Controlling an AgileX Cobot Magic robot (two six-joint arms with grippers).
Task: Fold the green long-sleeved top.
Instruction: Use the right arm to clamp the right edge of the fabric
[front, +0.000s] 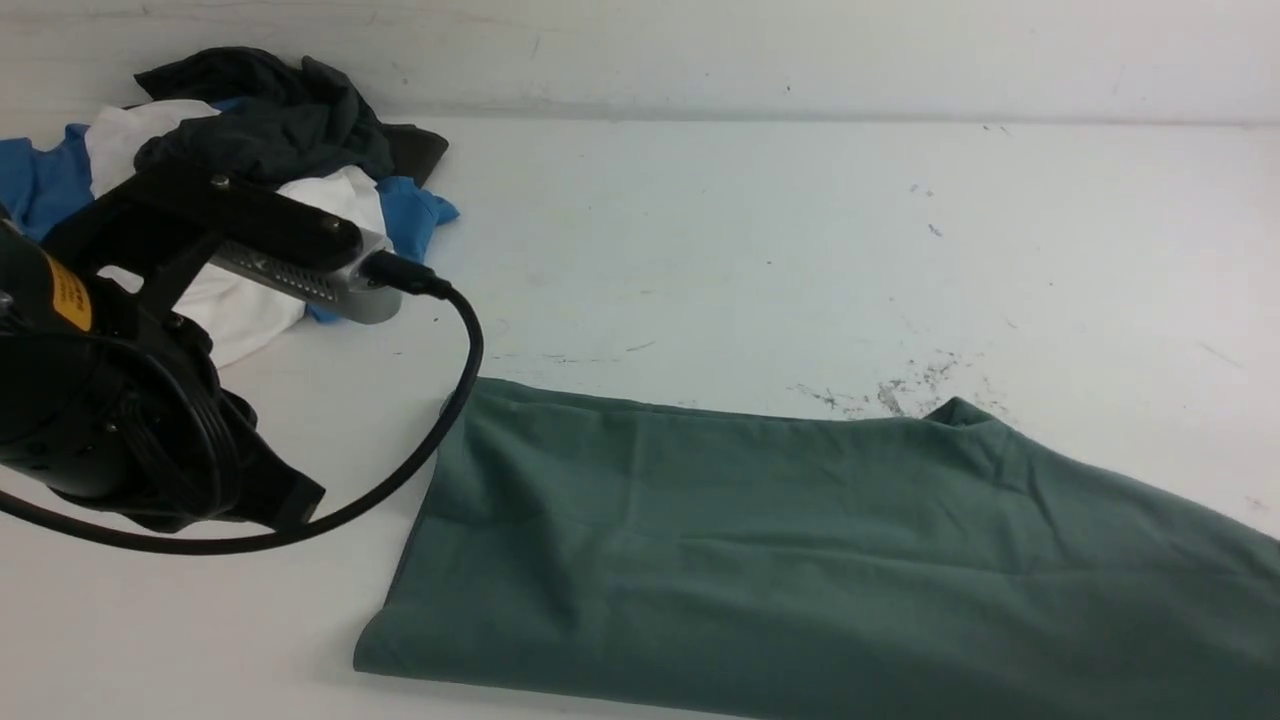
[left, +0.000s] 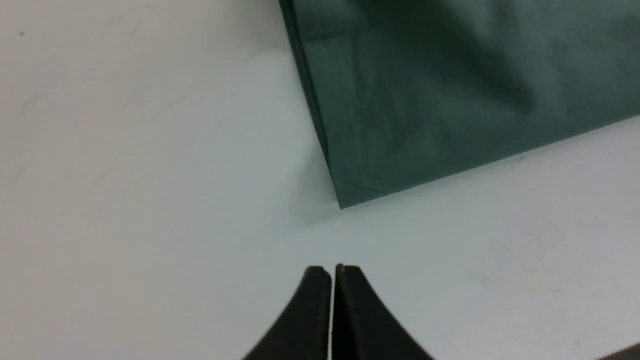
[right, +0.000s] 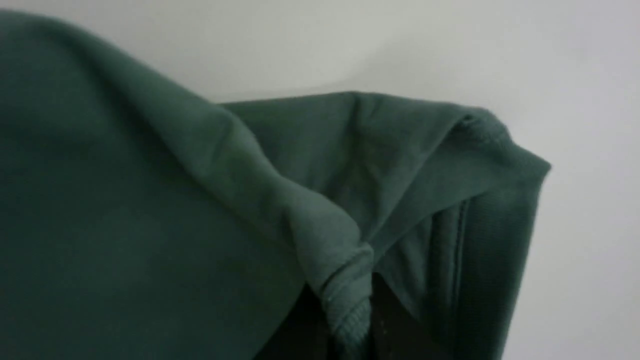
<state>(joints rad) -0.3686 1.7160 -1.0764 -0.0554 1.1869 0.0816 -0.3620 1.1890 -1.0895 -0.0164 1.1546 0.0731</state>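
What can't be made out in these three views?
Green long-sleeved top: its full extent; the front view's bottom and right edges cut it off.
Right gripper: outside the front view; in the right wrist view the fabric covers most of it.
Ribbed edge: cuff, hem or neck; too close and blurred to tell.
Clothes pile: garment count; they overlap in a tangle.

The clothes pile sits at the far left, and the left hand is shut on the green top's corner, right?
Not quite. The left hand is shut, but on nothing: the left wrist view shows its tips over bare table, apart from the corner of the green top. The clothes pile does sit at the far left.
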